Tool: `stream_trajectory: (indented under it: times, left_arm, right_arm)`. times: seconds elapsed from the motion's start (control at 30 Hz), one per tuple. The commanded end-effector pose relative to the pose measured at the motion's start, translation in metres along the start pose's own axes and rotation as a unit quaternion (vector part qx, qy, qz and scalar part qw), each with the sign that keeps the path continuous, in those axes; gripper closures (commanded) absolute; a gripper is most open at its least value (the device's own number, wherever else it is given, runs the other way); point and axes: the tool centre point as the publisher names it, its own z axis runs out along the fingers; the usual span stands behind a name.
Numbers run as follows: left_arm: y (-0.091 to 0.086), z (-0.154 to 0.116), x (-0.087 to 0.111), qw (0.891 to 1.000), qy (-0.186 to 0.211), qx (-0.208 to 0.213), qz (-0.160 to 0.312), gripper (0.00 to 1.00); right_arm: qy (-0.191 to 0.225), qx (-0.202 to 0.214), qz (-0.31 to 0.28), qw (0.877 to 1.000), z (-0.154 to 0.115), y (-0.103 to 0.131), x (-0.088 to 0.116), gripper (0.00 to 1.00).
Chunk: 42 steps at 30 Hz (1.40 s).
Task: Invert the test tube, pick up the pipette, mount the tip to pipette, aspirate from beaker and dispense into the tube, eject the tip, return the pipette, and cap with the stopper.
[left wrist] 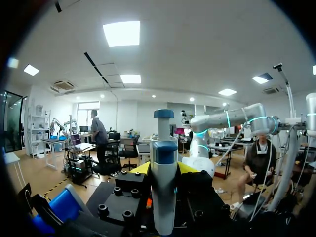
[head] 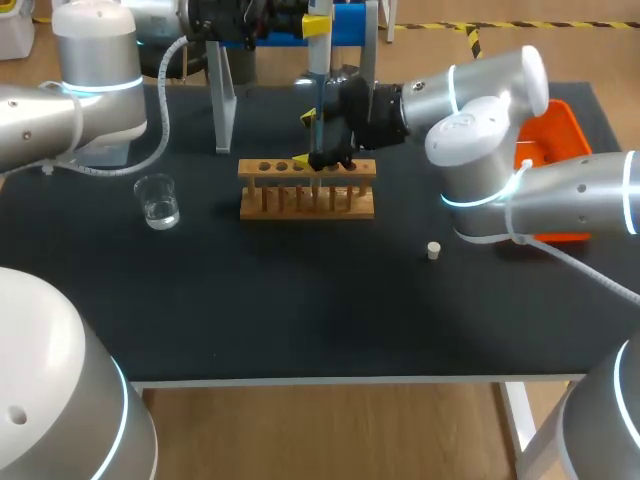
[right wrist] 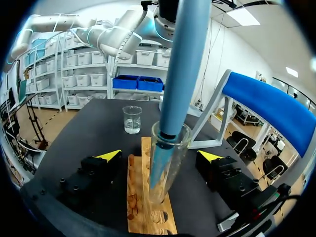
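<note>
My left gripper (left wrist: 164,168) is clenched around the body of the pipette (left wrist: 164,148), which hangs over the back of the table with its lower end dipping into the mouth of the test tube (right wrist: 174,163). My right gripper (right wrist: 159,157) is released, its yellow tips spread wide, with the tube between them, touching neither, above the wooden rack (right wrist: 137,197). The beaker (head: 158,203) stands left of the rack and the stopper (head: 433,250) lies to its right.
</note>
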Motion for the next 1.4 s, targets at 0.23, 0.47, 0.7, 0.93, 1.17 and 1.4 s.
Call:
stream_trajectory:
  times: [0.23,0.47,0.7,0.93,1.17,1.4]
  left_arm:
    - [-0.001,0.0,-0.001,1.0,0.001,-0.001,-0.001,1.0]
    - [-0.001,0.0,-0.001,1.0,0.001,-0.001,-0.001,1.0]
    - [-0.001,0.0,-0.001,1.0,0.001,-0.001,-0.001,1.0]
    - [-0.003,0.0,0.001,1.0,-0.001,-0.004,0.002,1.0]
    - [-0.008,0.002,0.003,1.0,-0.004,-0.01,0.007,1.0]
    - [-0.012,0.003,0.005,1.0,-0.007,-0.014,0.012,1.0]
  right_arm:
    - [0.0,0.002,0.006,1.0,0.003,-0.001,0.0,0.0]
    - [-0.005,0.01,0.008,1.0,0.003,-0.001,0.0,0.0]
    - [-0.005,0.01,0.008,1.0,0.003,-0.001,0.0,0.0]
    - [-0.005,0.01,0.008,1.0,0.003,-0.001,0.0,0.0]
    - [-0.005,0.01,0.008,1.0,0.003,-0.001,0.0,0.0]
    - [-0.005,0.01,0.008,1.0,0.003,-0.001,0.0,0.0]
